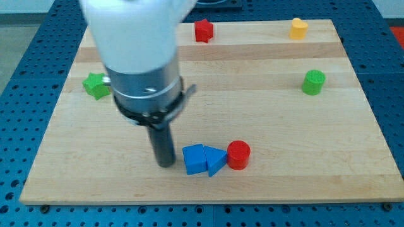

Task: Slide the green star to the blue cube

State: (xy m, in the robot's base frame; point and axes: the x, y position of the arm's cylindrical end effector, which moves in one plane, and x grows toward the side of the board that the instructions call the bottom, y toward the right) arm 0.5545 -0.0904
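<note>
My tip (pixel 165 164) down on board, just left of blue cube (pixel 194 159). Green star (pixel 95 85) well apart, near left edge. No gripper, rod only.

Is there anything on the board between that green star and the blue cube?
In the camera view, only the arm's dark rod stands between the green star and the blue cube, my tip just left of the cube.

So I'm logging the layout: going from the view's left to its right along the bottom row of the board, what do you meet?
My tip → blue cube → blue triangular block → red cylinder.
</note>
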